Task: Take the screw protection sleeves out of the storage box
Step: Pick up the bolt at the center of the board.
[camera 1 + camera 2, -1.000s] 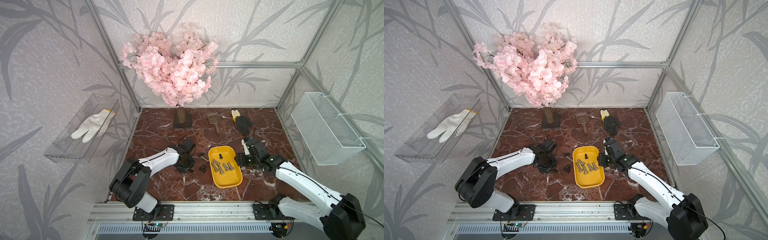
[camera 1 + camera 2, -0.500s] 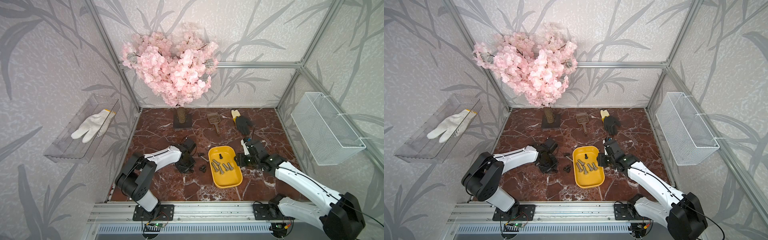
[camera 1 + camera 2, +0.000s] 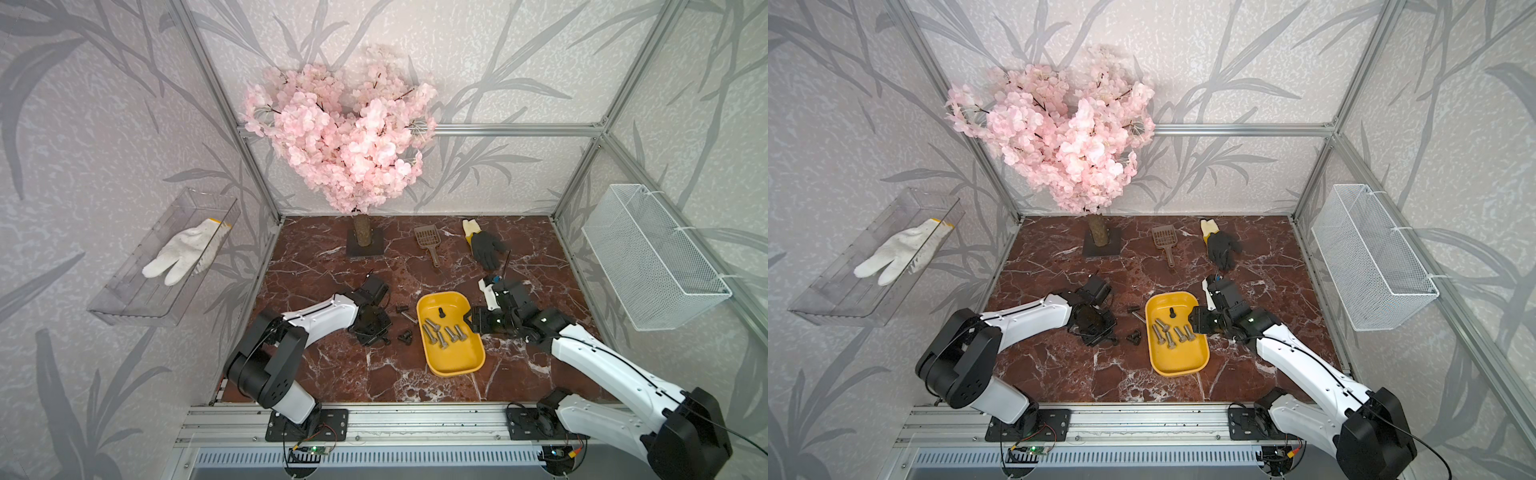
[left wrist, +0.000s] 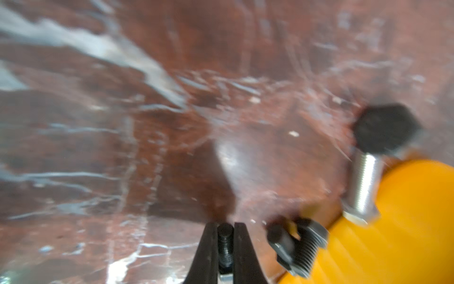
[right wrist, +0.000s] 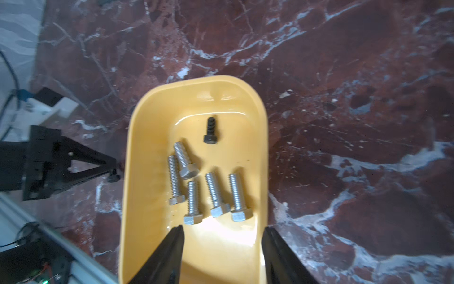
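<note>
The yellow storage box (image 3: 455, 362) (image 3: 1179, 362) (image 5: 147, 196) lies mid-table. Inside it are one black screw protection sleeve (image 3: 441, 312) (image 5: 210, 131) and several silver bolts (image 3: 442, 334). More black sleeves (image 3: 405, 336) (image 3: 1133, 336) lie on the marble just left of the box. Low over the marble beside them, my left gripper (image 3: 386, 340) (image 4: 225, 228) is shut on a black threaded sleeve (image 4: 225, 242). My right gripper (image 3: 471, 322) (image 5: 222, 236) stands open over the box's right rim with nothing between its fingers.
A silver bolt (image 4: 363, 182) with a black hex cap (image 4: 385, 127) lies against the box's left wall. At the back stand a pink blossom tree (image 3: 345, 137), a brown scoop (image 3: 428, 241) and a black glove (image 3: 484, 247). A clear bin (image 3: 124, 299) and a wire basket (image 3: 652, 257) hang on the side walls.
My left gripper's jaws have closed onto a black sleeve on the marble left of the box. The right arm has hardly moved.
</note>
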You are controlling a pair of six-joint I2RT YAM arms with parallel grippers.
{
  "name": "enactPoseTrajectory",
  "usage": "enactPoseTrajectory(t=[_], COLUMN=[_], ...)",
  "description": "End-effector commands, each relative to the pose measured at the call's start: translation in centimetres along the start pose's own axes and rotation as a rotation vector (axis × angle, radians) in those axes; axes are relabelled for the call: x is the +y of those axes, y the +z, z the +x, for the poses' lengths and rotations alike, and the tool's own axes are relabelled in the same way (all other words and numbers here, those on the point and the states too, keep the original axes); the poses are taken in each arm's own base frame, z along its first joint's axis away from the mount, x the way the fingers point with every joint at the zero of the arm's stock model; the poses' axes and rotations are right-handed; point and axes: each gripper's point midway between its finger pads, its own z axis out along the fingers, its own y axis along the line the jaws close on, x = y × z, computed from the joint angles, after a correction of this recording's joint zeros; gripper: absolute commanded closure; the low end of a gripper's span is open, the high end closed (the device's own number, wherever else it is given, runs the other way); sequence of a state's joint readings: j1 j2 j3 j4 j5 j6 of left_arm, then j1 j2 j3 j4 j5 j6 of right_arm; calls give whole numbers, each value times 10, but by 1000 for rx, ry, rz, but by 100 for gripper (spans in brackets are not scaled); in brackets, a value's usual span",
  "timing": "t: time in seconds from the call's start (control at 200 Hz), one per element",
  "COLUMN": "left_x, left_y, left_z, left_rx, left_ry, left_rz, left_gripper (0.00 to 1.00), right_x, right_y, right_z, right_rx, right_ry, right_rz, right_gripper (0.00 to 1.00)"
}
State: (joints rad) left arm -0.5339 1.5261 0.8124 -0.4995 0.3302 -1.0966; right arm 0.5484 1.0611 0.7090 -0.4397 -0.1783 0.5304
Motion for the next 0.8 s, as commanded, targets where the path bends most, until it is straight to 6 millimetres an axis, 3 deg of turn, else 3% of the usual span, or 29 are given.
enactPoseTrajectory(t=[0.0, 0.155, 0.26, 0.47, 0.795], left_x=[-40, -74, -87, -107, -114], left_y=[-30, -64, -77, -82, -75], left_z=[3, 19, 29, 49, 65], left_rx=[-23, -16, -14, 17, 52], left_ry=[132, 294, 366, 439, 462], left_rz=[204, 304, 325, 363, 360], left_gripper=[100, 100, 100, 100, 100], right_x=[51, 105, 124, 141, 134], right_y=[-14, -12, 3, 28, 44], right_z=[-7, 10, 27, 44, 40], right_rx=[-8, 73, 135, 187, 167], right_ry=[-2, -36, -57, -98, -102], right_rz=[-251, -487, -540, -547, -480], right_gripper=[42, 40, 40, 40, 41])
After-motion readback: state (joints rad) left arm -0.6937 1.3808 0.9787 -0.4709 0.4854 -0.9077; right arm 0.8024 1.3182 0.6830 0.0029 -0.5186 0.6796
